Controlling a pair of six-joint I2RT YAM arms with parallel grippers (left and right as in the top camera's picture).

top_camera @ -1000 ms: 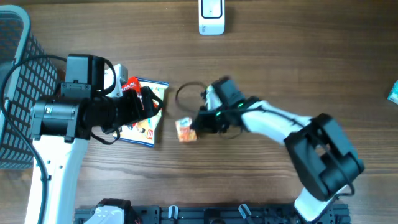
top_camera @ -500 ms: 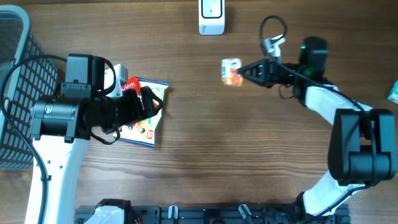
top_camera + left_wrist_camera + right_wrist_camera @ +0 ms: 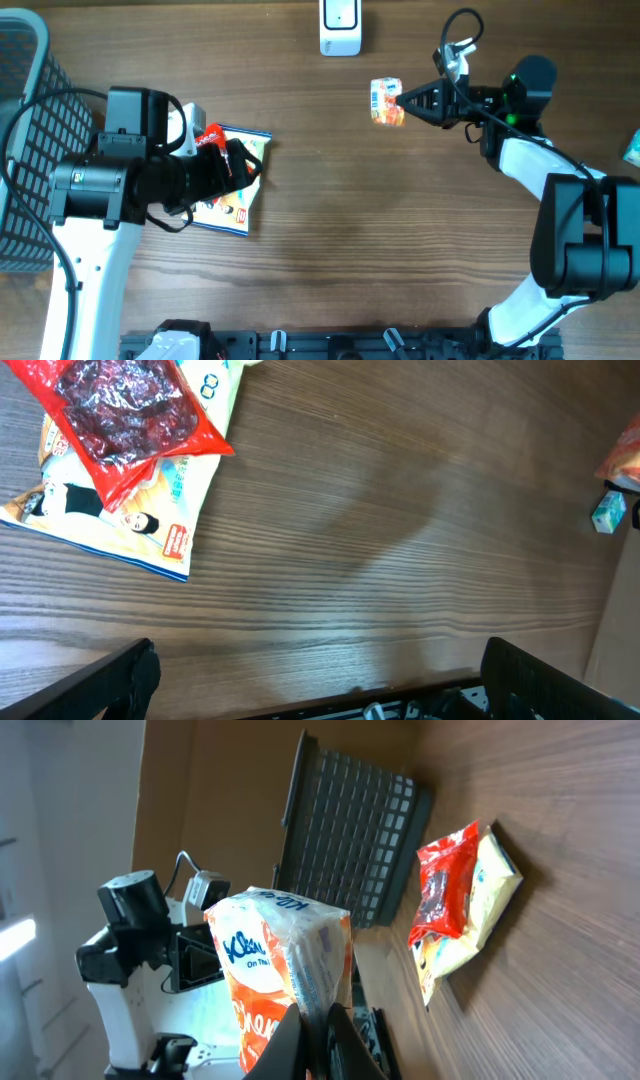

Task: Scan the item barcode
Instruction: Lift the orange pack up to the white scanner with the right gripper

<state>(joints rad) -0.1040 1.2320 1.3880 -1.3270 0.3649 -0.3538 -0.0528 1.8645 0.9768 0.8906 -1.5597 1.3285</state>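
Packet (image 3: 386, 102) hangs pinched in the right gripper (image 3: 408, 100), right of the white scanner (image 3: 340, 27) (left gripper (image 3: 320, 650) gapes, empty). Best to turn its barcode squarely toward the scanner, steadily.

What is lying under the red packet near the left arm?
A flat printed pouch with a blue edge lies under the red packet. The red packet covers the pouch's upper part, so any print or barcode there cannot be seen.

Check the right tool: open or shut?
Shut: the right tool pinches the orange packet by its edge, fingers together in the wrist view.
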